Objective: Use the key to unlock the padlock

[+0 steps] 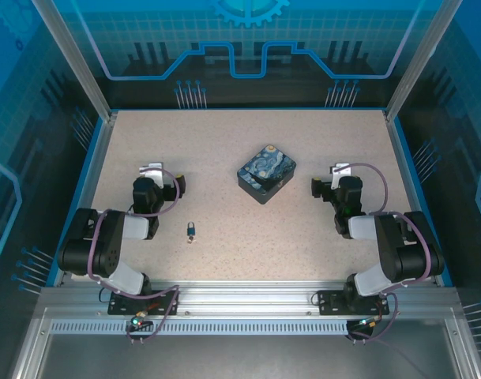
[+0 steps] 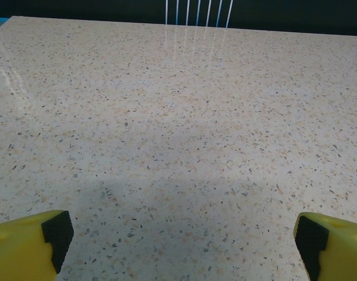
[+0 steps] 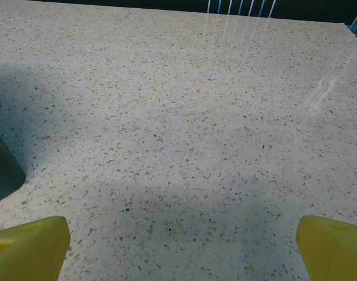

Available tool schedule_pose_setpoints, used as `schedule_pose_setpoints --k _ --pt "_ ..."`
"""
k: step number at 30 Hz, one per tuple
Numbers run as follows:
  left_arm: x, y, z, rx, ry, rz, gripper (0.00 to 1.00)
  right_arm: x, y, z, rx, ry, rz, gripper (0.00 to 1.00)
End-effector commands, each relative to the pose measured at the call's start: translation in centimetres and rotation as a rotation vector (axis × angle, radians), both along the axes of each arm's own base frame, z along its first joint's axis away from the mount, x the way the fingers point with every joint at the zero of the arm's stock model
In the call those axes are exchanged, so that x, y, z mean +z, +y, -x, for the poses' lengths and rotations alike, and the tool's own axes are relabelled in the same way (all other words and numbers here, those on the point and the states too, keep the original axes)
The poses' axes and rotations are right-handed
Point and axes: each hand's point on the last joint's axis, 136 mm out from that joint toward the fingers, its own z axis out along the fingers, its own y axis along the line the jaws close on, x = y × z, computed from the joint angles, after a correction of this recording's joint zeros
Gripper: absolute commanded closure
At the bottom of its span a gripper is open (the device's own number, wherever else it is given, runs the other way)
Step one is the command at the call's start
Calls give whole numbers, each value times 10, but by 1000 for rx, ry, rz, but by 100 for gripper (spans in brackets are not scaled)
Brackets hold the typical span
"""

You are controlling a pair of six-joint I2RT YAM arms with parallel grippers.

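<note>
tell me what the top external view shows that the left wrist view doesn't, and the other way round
Top external: the small teal padlock lying near the front, left of centre, the painted tin mid-table, and the left gripper and right gripper seen from above. Left wrist: a close look at the yellow fingers and their dark pads, spread wide with nothing between them. Both: the speckled table.

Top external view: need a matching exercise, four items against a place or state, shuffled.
Items:
1 padlock
2 painted tin
3 left end effector
4 right end effector

Places or states:
A open, to the right of the tin
B teal, lying nearer than the tin and to its left
C middle of the scene, turned cornerwise
D open, level with the tin on its left

Pairs: 1-B, 2-C, 3-D, 4-A
</note>
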Motion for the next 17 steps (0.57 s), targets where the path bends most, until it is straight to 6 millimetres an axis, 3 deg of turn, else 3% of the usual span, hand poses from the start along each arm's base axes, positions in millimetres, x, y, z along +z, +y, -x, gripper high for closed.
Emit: schedule_pose_setpoints --k 1,10,17 --pt "7 0 -4 -7 -23 13 1 16 4 -8 6 -52 15 0" --pt "7 0 -5 -1 -24 4 1 15 4 -8 9 -49 14 0" --pt "8 14 -1 96 -38 -10 1 14 5 -8 32 -46 -7 0"
